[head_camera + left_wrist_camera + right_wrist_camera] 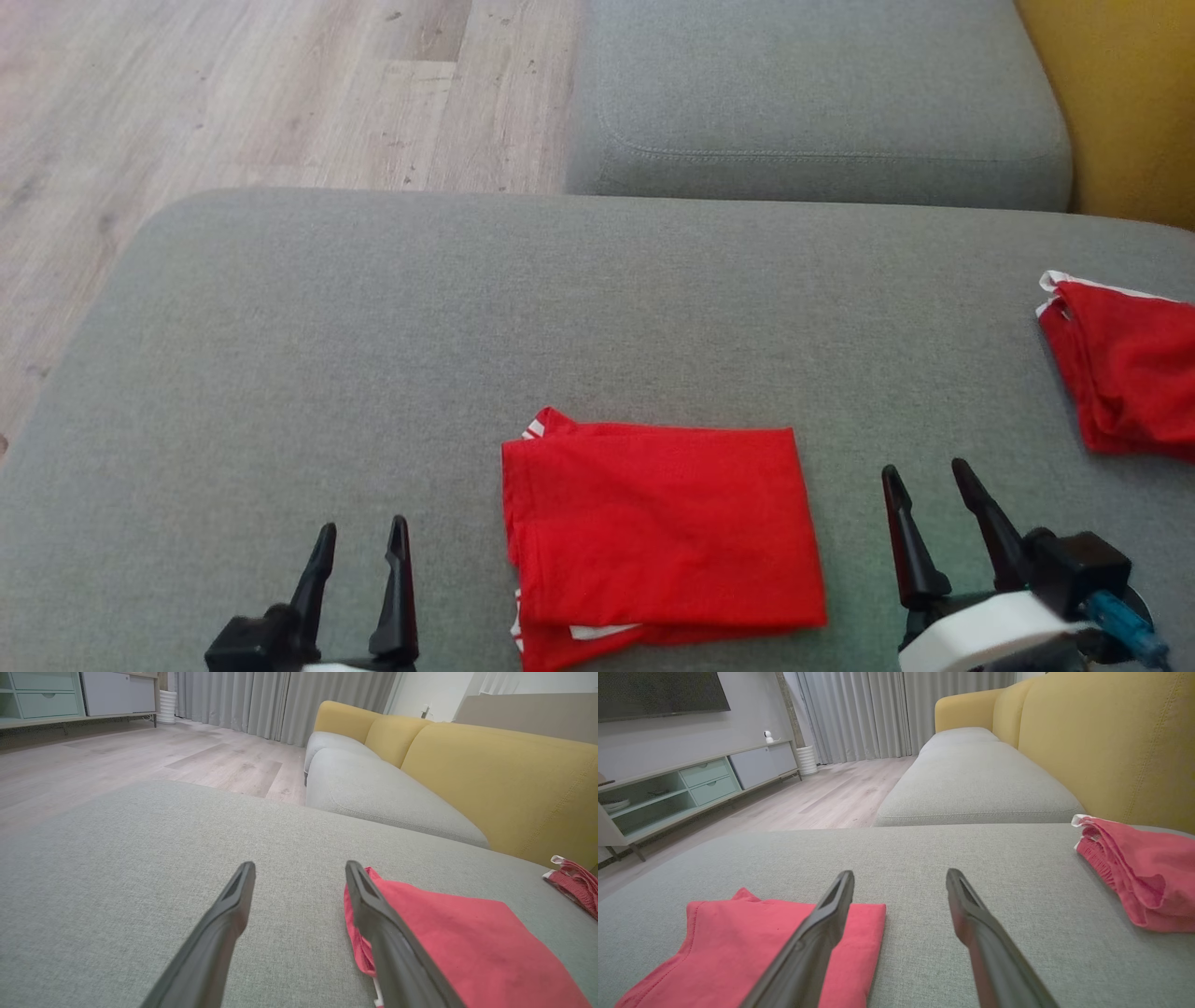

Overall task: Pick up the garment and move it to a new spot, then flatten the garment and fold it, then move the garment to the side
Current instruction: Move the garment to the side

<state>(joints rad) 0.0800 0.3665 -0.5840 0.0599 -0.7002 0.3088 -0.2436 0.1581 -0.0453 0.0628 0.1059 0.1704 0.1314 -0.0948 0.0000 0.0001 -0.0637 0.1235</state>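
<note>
Nearest, the left end effector [363, 525] and right end effector [924, 467] sit low over the grey cushion [280, 373], both with fingers spread wide and holding nothing. Between them the folded red garment [653, 523] lies flat on the cushion, touching neither. Farther right, near the yellow backrest [1120, 93], lies a rumpled red cloth [1130, 373]. Beyond are another seat [812, 93] and the wood floor [233, 93].
</note>
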